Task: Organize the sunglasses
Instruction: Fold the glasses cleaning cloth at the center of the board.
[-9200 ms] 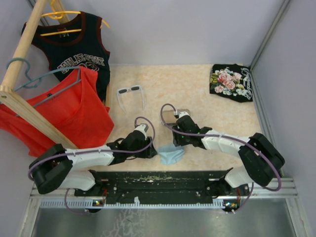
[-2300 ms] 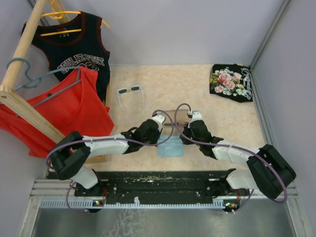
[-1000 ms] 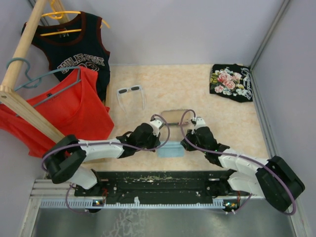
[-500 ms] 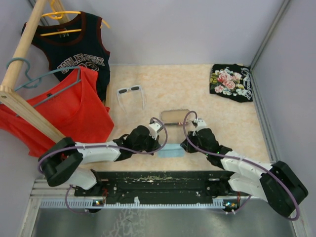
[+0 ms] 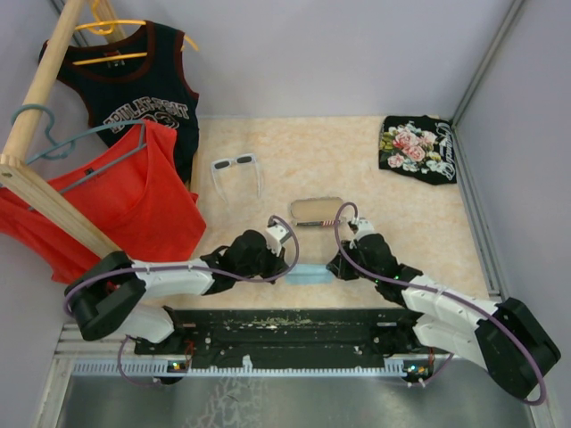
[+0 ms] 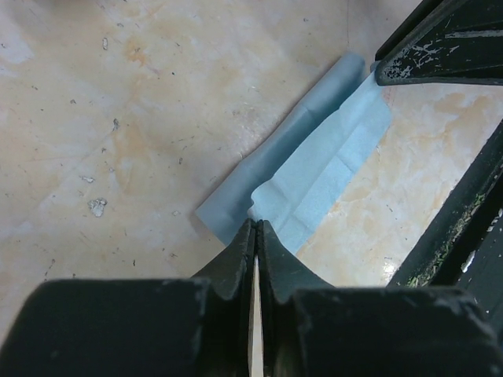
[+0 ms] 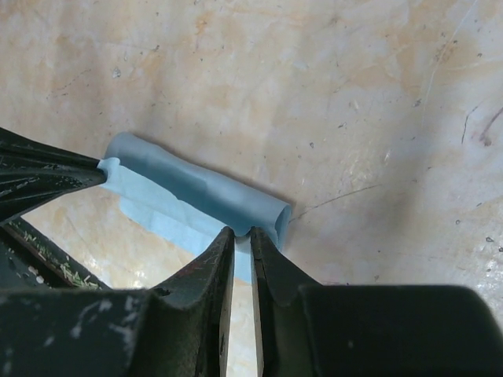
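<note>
The white sunglasses (image 5: pixel 236 164) lie open on the table at the back left, far from both grippers. The small light-blue cloth (image 5: pixel 309 274) lies folded over near the table's front edge. My left gripper (image 5: pixel 285 264) is shut on the cloth's left corner (image 6: pixel 259 210). My right gripper (image 5: pixel 333 264) is shut on the cloth's right edge (image 7: pixel 236 204). The oblong case (image 5: pixel 316 210) lies just behind the cloth, between the two arms.
A wooden rack (image 5: pixel 45 183) with a red top (image 5: pixel 116 205) and a dark jersey (image 5: pixel 143 80) stands at the left. A black floral garment (image 5: pixel 417 148) lies at the back right. The black base rail (image 5: pixel 294 325) runs along the near edge.
Both grippers have drawn the cloth's edge toward the near edge, folding it into a narrower strip. The case now shows fully behind them. The sunglasses have not moved.
</note>
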Action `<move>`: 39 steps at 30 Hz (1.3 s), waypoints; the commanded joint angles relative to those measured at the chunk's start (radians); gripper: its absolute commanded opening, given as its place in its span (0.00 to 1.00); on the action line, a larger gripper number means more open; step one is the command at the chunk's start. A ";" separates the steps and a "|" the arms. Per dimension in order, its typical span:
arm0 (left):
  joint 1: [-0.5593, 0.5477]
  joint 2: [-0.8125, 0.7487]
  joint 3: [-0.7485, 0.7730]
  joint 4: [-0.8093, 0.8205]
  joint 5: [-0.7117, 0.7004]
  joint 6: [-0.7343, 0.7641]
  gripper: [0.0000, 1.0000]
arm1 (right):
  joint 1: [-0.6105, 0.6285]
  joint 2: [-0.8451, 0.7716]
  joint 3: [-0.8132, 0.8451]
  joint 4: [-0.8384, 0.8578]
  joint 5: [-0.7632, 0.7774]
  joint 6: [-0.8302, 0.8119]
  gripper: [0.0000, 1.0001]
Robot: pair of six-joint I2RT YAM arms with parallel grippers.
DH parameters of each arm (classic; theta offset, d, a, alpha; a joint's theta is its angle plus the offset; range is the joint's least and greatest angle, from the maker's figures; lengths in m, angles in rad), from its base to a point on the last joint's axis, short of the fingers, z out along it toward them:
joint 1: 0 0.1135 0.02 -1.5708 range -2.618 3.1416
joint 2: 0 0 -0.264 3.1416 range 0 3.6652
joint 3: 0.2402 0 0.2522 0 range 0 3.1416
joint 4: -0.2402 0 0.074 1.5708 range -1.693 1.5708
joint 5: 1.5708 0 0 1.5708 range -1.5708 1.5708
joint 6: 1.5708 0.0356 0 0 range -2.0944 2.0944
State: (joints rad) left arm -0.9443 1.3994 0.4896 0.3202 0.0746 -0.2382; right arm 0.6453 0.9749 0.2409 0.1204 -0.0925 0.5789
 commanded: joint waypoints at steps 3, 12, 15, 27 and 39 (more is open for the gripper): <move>-0.004 -0.005 -0.014 0.039 0.021 -0.009 0.12 | -0.008 -0.020 -0.014 -0.002 -0.015 0.010 0.18; -0.012 -0.034 -0.045 0.051 0.035 -0.021 0.18 | -0.008 -0.065 -0.023 -0.027 -0.047 0.013 0.23; -0.016 -0.040 -0.070 0.066 0.040 -0.032 0.19 | -0.009 -0.090 -0.037 -0.027 -0.068 0.017 0.23; -0.024 -0.111 -0.114 0.052 0.059 -0.076 0.29 | -0.009 -0.205 -0.036 -0.156 -0.012 0.063 0.28; 0.066 -0.237 -0.096 -0.085 -0.109 -0.243 0.65 | -0.007 -0.111 0.062 -0.212 0.109 0.113 0.37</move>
State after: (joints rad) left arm -0.9379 1.1179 0.3607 0.2813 -0.0044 -0.4038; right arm 0.6449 0.7944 0.2379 -0.1513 0.0063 0.6731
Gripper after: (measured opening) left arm 0.661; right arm 0.366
